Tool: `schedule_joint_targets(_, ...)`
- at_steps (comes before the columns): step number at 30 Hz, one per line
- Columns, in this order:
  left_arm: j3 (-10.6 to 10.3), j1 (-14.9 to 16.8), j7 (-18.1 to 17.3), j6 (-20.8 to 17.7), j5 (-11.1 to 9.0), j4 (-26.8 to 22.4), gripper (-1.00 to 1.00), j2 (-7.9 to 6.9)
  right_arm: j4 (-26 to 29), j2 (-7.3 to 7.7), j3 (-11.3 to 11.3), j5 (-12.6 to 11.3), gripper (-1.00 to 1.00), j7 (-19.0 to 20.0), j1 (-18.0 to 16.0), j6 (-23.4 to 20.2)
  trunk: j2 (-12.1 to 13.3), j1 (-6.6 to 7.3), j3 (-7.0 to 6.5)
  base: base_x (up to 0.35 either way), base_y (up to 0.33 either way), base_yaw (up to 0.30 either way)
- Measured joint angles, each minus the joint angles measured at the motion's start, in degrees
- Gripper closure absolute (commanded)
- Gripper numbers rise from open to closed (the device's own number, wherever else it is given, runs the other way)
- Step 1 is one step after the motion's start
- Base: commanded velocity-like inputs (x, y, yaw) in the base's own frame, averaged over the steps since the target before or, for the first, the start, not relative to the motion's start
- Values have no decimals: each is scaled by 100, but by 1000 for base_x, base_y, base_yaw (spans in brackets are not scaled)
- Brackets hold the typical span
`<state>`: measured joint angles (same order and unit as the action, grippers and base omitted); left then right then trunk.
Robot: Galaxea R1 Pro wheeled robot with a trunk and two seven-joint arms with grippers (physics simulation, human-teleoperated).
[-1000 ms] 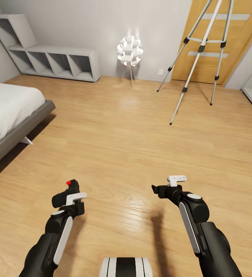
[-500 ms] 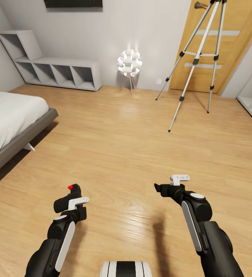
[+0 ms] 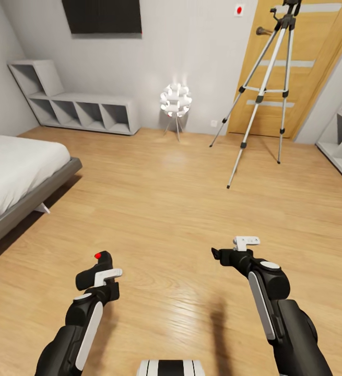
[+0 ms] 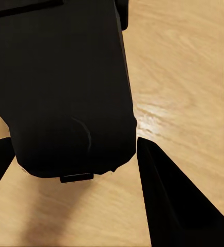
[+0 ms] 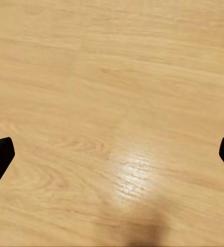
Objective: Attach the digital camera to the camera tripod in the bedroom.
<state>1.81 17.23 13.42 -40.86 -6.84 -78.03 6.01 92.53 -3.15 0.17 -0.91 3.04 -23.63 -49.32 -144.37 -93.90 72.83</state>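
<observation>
Head view: left gripper [image 3: 98, 265] low over the wood floor [image 3: 171, 209], fingers clamped on the digital camera [image 3: 93, 270], probably square in the grip, though the left wrist view sits too close to confirm. Right gripper [image 3: 216, 255] with fingers spread wide, holding nothing. Camera tripod [image 3: 262, 89] upright before the wooden door [image 3: 317, 83], well apart from both arms. Drive toward the tripod, stop short of its splayed legs, then raise the camera level above the head [image 3: 288, 10] before lowering it on.
</observation>
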Motion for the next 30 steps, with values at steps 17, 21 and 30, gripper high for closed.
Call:
schedule_joint_targets(17,-1,-2,43,143,-292,10,100,-7,0,0,-4,0,-100,-5,-1,4,23,44,-377,0,0,0)
schedule_joint_targets(21,-1,-3,52,154,-304,13,100,-3,-2,0,-4,0,-100,-5,-4,8,28,54,-466,0,0,0)
schedule_joint_targets(30,-17,-3,56,159,-313,89,100,9,-3,8,-30,0,-100,-8,-25,10,40,77,-665,0,0,0)
